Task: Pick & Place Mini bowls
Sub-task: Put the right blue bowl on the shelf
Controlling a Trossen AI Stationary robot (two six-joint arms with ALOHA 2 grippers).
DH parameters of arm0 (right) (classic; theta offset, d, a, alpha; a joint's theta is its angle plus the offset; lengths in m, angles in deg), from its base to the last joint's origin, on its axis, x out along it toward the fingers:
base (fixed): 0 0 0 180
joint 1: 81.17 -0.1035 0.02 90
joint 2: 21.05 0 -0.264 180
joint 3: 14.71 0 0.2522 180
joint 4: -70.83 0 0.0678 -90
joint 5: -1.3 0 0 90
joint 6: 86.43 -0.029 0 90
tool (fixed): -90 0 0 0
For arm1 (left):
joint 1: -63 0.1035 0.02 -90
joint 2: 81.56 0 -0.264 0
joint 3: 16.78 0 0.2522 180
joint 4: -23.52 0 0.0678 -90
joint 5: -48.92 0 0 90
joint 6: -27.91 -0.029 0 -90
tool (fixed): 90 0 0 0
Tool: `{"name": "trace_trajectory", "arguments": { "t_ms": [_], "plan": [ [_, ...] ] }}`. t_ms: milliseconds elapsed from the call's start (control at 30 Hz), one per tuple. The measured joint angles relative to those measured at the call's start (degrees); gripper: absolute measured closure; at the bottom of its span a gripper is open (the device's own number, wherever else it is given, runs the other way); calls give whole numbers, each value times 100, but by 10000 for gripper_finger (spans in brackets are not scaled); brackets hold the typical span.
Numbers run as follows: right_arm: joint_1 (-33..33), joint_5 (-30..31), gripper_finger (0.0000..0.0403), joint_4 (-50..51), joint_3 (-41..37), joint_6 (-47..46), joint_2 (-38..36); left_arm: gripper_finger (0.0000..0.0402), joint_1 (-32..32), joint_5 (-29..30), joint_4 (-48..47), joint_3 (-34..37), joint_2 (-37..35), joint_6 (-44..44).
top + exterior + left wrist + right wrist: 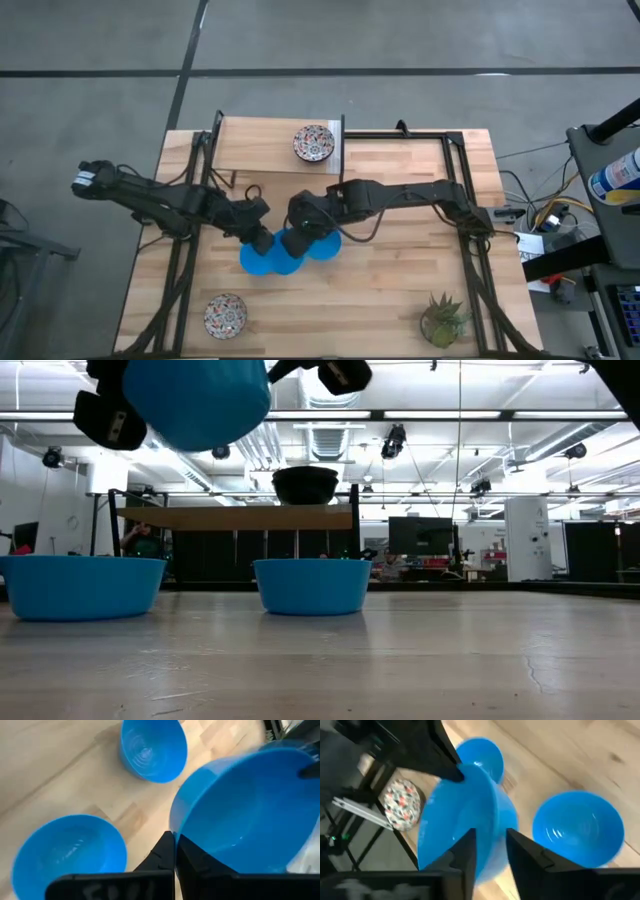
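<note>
**Blue bowl in the air, both grippers on its rim**

The lifted blue bowl (196,400) is clear of the worktop (400,290), tilted, held mid-table. I read this as a handover between arms: my left gripper (175,842) pinches the rim on one side with its fingers closed on the wall, and my right gripper (490,837) straddles the rim on the other side, one finger inside, one outside. In the right wrist view there looks to be a gap between those fingers and the wall, so I can't tell whether the right gripper is clamped or only positioned. I'd call the left one the carrier for now.

Bowl itself: plain bright blue, glossy, smooth inside, thin wall; probably light and slippery at the rim.

Two more blue bowls (82,586) (312,586) sit upright on the worktop right below the grippers, close together but apart in the low view. Likely the stack or group target, which would explain holding the third one directly above them.

Farther out: one patterned bowl (314,142) at the far edge, centre; another patterned bowl (225,315) at the near left corner. I only see two patterned ones. The potted plant (443,318) sits near right, well away.

Risk as I judge it: a tilted bowl on a rim pinch may slip if either gripper lets go early.
</note>
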Motion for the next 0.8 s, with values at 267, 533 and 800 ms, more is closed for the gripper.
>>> {"name": "trace_trajectory", "arguments": {
  "t_ms": [267, 533, 800],
  "plan": [
    [12, 468, 225, -140, -2, 46, -223, 401, 310, 120, -330, -4, -333, -250],
    [6, 924, 213, -264, -2, 207, -556, 401, 1569, 120, -1391, -15, -1119, -567],
    [6, 1052, 220, -252, -7, 557, -576, 401, 3516, -653, -1702, -144, -1303, -1537]
  ]
}}
